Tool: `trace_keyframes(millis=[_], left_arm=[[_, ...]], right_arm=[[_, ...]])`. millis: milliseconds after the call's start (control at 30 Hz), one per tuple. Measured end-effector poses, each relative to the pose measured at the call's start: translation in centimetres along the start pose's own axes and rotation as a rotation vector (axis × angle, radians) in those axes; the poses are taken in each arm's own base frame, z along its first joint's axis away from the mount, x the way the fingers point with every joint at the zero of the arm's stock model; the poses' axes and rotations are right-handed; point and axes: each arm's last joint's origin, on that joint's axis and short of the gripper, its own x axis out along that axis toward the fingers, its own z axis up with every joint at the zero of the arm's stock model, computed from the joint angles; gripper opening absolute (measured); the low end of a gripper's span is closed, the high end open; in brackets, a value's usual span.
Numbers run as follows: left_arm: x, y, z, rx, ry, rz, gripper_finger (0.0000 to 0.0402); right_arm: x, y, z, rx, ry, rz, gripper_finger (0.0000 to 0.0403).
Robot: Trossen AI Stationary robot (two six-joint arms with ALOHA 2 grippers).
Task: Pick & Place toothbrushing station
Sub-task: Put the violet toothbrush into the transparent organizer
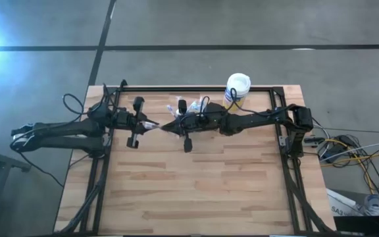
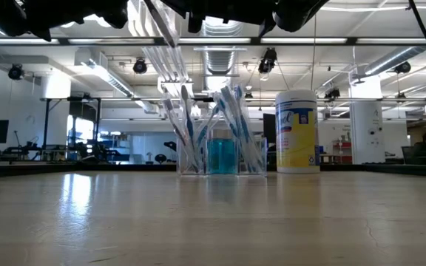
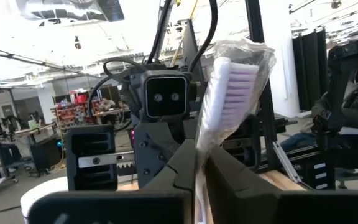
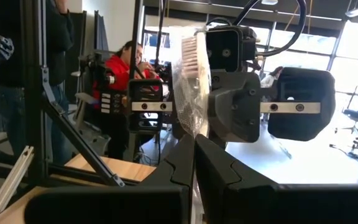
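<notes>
A pink-and-white toothbrush (image 3: 229, 93) in a clear wrapper is held in the air over the table's far middle, its head up. My left gripper (image 1: 151, 125) and my right gripper (image 1: 171, 126) face each other, nearly level, and both are shut on it. The brush also shows in the right wrist view (image 4: 190, 74) and slanting at the top of the low view (image 2: 161, 26). The see-through toothbrushing station (image 2: 213, 144), holding several blue-white brushes, stands on the table below the grippers. My left gripper pinches the wrapped toothbrush's handle (image 3: 199, 177) between its two fingers, coming about level from the table's left. The head stands up above the fingers, clear of the table. My right gripper pinches the wrapped toothbrush low down (image 4: 194, 146) between its two fingers, coming about level from the table's right. The bristled head rises above the fingers; the brush is clear of the table.
A yellow canister with a white lid (image 1: 237, 89) stands at the far edge, right of the station (image 1: 178, 108). A black frame (image 1: 196, 89) runs round the wooden table. People sit beyond the table (image 4: 126, 62). The near half of the tabletop (image 1: 196, 191) is bare wood.
</notes>
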Motion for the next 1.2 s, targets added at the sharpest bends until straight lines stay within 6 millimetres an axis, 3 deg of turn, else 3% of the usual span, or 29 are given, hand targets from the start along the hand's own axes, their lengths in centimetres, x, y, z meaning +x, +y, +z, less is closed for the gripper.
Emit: trace_keyframes(millis=[300, 533, 700, 933, 1200], left_arm=[[-0.1, -0.1, 0.1, 0.009, -0.005, -0.014, 0.0016], [-1.2, -0.4, 0.8, 0.008, 0.017, 0.004, 0.0016], [-2.4, -0.9, 1.0, -0.002, 0.071, 0.021, 0.0016], [-5.0, -2.1, 1.3, -0.1, 0.163, 0.017, 0.0016], [-8.7, -3.5, 2.7, -0.12, 0.116, 0.075, 0.0016]], right_arm=[[0.0, 0.0, 0.0, -0.003, -0.001, 0.001, 0.0008], [-0.8, 0.1, 2.2, 0.001, -0.012, 0.007, 0.0021], [-1.9, 0.2, 3.3, 0.024, 0.078, 0.013, 0.0045], [-4.6, 1.1, 4.4, 0.066, 0.286, 0.039, 0.005], [-10.0, 3.2, 4.0, 0.057, 0.235, 0.017, 0.0026]])
